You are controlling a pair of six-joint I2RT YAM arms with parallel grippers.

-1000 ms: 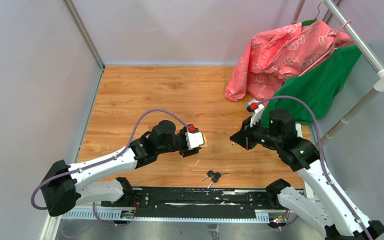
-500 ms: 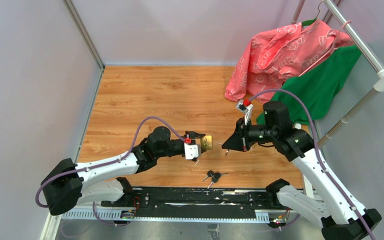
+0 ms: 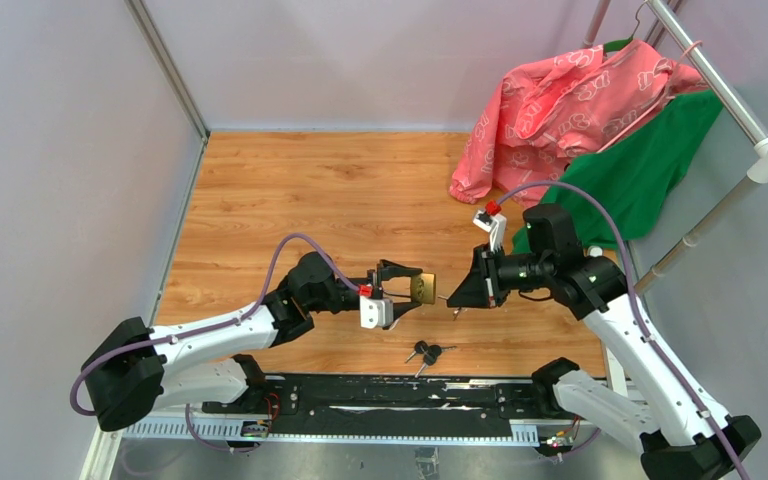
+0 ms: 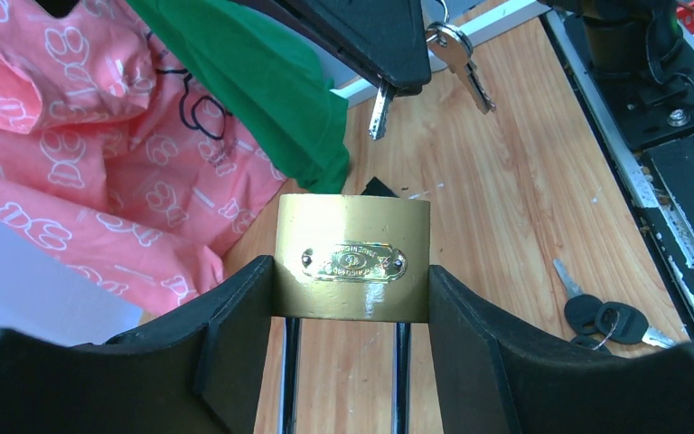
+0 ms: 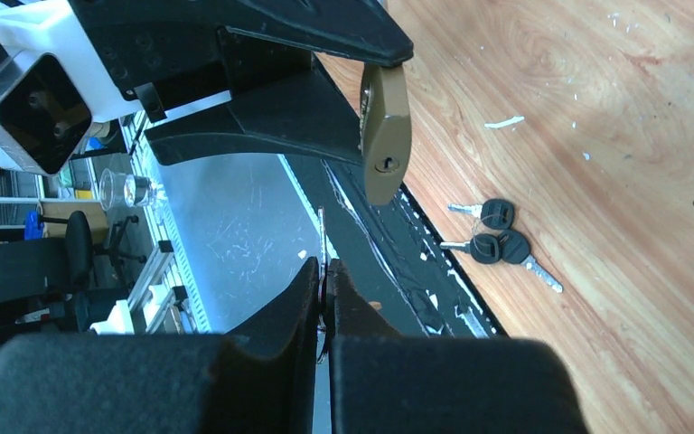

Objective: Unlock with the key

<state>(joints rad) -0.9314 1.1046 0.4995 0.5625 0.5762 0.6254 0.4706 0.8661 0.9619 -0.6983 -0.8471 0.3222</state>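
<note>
Left end effector (image 4: 352, 303) clamps padlock (image 4: 352, 258) by its flanks, above the desk (image 3: 310, 190), keyhole (image 5: 384, 165) facing 3 o'clock so the key (image 4: 379, 110) can go straight in. Right end effector (image 5: 325, 271) pinched shut on key, just short of keyhole. Spare keys (image 3: 426, 352) at 6 o'clock.

Wooden table (image 3: 290, 190) bears black-headed keys (image 3: 426, 352) near its front edge; a pink garment (image 3: 560, 100) seemingly rests at its far-right corner.

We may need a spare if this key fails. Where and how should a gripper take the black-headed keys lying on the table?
Probably take the spare keys by a black head, coming straight down. They lie flat on the table, so no side approach gets under them, and the heads look thicker than the thin blades.
</note>
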